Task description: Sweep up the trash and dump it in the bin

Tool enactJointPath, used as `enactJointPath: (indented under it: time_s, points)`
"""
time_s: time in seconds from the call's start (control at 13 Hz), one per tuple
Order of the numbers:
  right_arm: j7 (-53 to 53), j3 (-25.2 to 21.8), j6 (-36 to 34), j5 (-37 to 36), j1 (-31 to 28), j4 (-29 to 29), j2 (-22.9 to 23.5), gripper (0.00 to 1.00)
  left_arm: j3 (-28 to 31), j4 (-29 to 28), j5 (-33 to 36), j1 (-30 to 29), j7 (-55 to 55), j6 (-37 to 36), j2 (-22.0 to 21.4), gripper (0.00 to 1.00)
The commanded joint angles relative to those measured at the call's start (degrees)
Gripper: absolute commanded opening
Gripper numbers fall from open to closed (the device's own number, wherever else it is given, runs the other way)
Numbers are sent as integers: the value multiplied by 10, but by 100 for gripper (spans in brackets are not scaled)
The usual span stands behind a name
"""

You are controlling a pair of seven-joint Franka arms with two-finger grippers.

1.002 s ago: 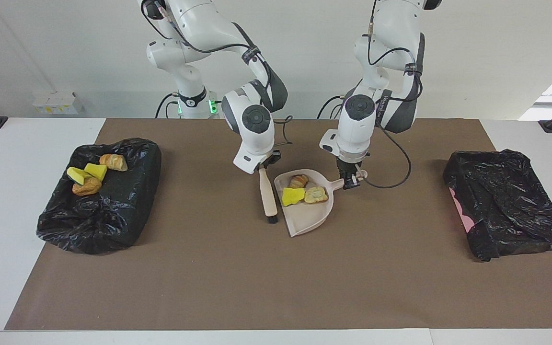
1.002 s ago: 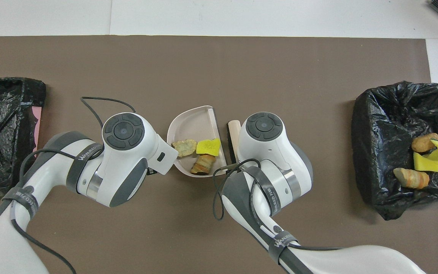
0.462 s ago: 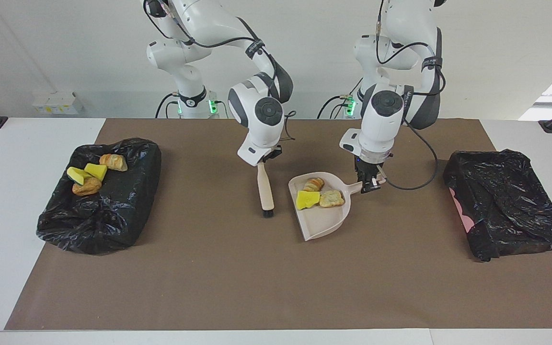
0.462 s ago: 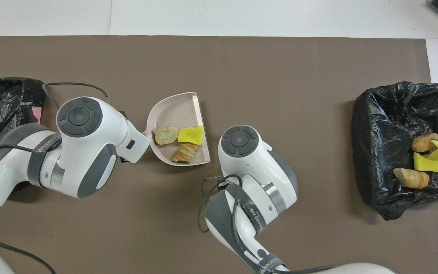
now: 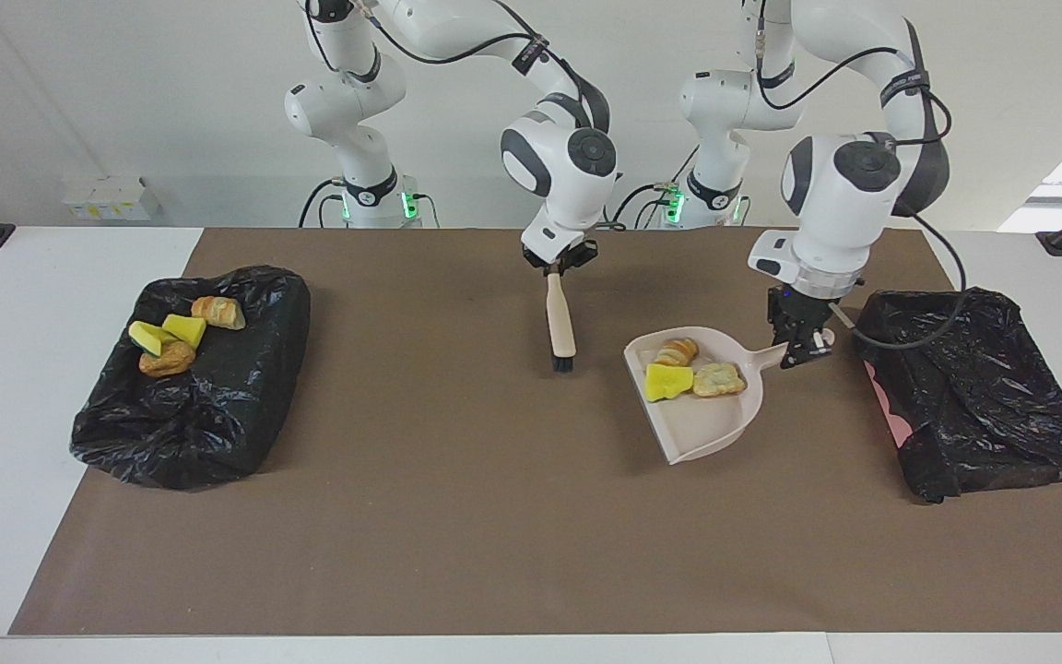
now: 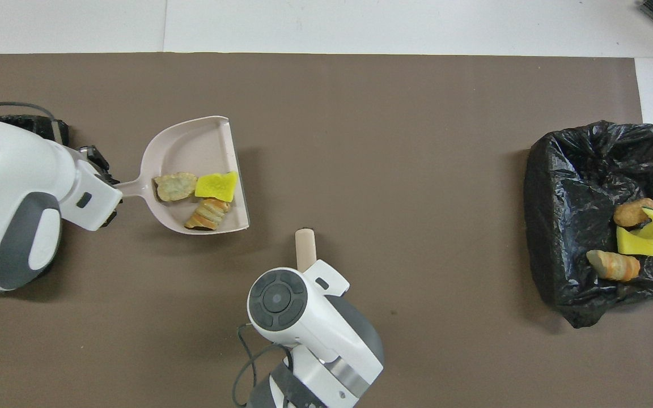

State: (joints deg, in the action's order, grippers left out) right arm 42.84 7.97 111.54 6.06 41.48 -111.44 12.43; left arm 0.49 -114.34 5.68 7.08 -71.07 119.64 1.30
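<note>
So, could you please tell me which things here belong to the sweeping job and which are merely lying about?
In the job:
- dustpan, in left gripper, carrying three trash pieces
- brush, in right gripper
- two bag-lined bins

Lying about:
- white box

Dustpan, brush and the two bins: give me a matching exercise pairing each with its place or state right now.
Things:
1. dustpan
2. brush
3. bin at the left arm's end
4. bin at the right arm's end

States:
A. holds four pieces of trash
B. hangs from the right gripper
C. no trash visible in it
D. carries three pieces, held by the left gripper

Pairs: 1-D, 2-B, 3-C, 4-A
</note>
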Motion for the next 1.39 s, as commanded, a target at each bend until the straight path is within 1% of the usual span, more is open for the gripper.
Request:
enactJointPath:
  time_s: [0.0, 0.08, 0.15, 0.31, 0.39, 0.46, 0.54, 0.69, 0.77, 0.85, 1.0, 1.16, 1.31]
  points:
    - [16, -1, 29, 22, 23, -37, -21, 0, -7, 34, 3, -84, -14, -68, -14, 0]
    - [18, -1, 46, 23, 38, -44, -15, 0, -7, 54, 1, -117, -14, -92, -13, 0]
    - [21, -1, 60, 24, 40, -53, -14, 0, -7, 71, 1, -150, -14, -107, -13, 0]
    - [23, -1, 59, 24, 40, -54, -14, 0, -6, 87, 0, -213, -28, -114, -13, 0]
    - [29, -1, 59, 25, 39, -54, -12, 6, -6, 97, -2, -244, -47, -109, -10, 0]
    - [43, -1, 61, 29, 36, -54, -10, 30, -6, 114, -5, -280, -67, -100, -3, 0]
    - [49, -1, 59, 31, 35, -51, -9, 99, -6, 139, -5, -311, -91, -93, 9, 0]
    - [50, -3, 32, 29, 32, -26, -7, 100, -6, 184, -3, -360, -131, -99, 29, 0]
    - [50, -6, 0, 24, 26, -4, -7, 100, -2, 186, 6, -366, -131, -88, 30, 0]
    - [50, -6, -24, 19, 13, 17, -7, 100, 4, 186, 34, -367, -132, -71, 33, 0]
    - [29, -5, -54, 18, -26, 40, -25, 100, 4, 180, 148, -362, -146, -34, 34, 0]
    - [-33, -7, -81, 20, -80, 62, -43, 100, 5, 175, 183, -355, -145, -30, 35, 0]
    - [-99, -8, -128, 18, -137, 112, -44, 100, 4, 161, 266, -335, -136, -23, 34, 0]
